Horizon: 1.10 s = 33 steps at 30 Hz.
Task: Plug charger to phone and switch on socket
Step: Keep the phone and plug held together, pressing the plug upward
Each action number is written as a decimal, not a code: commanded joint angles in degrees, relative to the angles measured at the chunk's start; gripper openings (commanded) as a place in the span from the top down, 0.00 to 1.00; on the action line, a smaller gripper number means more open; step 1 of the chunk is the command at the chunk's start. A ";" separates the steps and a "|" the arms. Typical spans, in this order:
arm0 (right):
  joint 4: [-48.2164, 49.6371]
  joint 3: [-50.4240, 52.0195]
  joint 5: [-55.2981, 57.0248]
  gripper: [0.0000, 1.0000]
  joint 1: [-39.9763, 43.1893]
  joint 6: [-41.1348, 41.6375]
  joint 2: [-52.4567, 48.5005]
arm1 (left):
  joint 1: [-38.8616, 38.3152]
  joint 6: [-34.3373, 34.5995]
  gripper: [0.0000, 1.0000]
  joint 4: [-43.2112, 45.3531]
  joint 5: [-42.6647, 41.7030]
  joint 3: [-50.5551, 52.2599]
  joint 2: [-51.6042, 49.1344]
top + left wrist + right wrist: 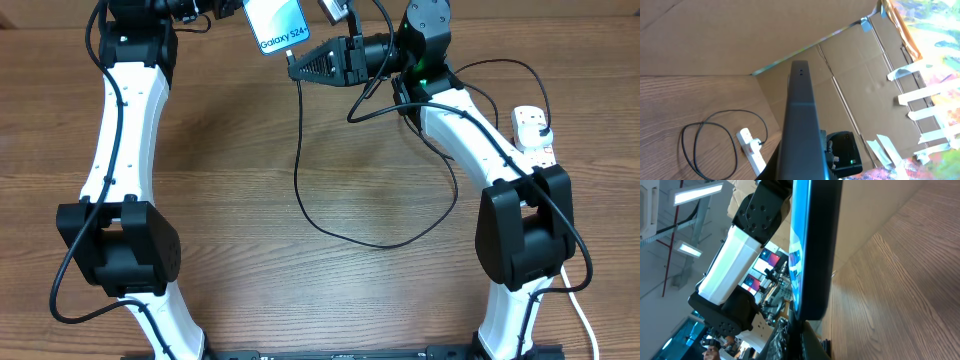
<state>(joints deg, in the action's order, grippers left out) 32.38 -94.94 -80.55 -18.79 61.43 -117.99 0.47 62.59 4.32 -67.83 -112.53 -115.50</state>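
Overhead view, item by item.

1. The phone (278, 24): it is sitting at the far edge of the table (250, 150), raised off the wood and tilted, with its light blue screen showing "Galaxy S24+". The left wrist view is catching it edge-on (800, 125), rising from the bottom of the picture. The right wrist view is showing its lit face from the side (810, 250).

2. Left gripper (232, 8): it is clamping the phone by its left side. Most of this hand is lying beyond the top of the picture.

3. Right gripper (296, 68): it is pointing left just below the phone's lower edge, with its jaws narrowed on the free end of the charger (300, 170). Whether the plug tip is touching the phone cannot be told.

4. The charger: its thin black cable is dropping from the right fingertips, looping wide across the wood and running back towards the right. The left wrist view is showing this loop (690, 135) lying beside the strip.

5. The socket (533, 133): it is lying on the table's right side, beside the right arm, with a white plug seated in it (751, 146). The switch positions cannot be made out.

6. White cord (583, 320): it is trailing along the near right edge.
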 commanded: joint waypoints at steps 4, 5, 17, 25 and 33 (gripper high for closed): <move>0.35 -1.03 -0.07 0.96 0.04 -0.17 2.38 | -0.50 -1.29 0.96 0.22 -1.27 -0.98 0.87; 0.35 -1.03 -0.09 0.96 0.04 -0.17 2.38 | -0.59 -1.31 0.96 0.20 -1.27 -0.98 0.87; 0.33 -1.03 -0.11 0.96 0.04 -0.15 2.38 | -1.40 -2.40 0.96 -0.02 -1.97 -0.98 0.87; 0.35 -1.03 -0.07 0.96 0.17 -0.28 2.38 | -1.14 -2.29 0.96 0.00 -2.12 -0.98 0.87; 0.33 -1.03 0.09 0.96 0.15 -0.35 2.38 | -1.16 -0.81 0.96 0.02 -2.23 -0.98 0.87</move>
<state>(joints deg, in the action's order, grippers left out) 32.38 -94.94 -80.95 -18.79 61.41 -117.99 -0.40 61.34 4.08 -68.55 -112.53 -115.50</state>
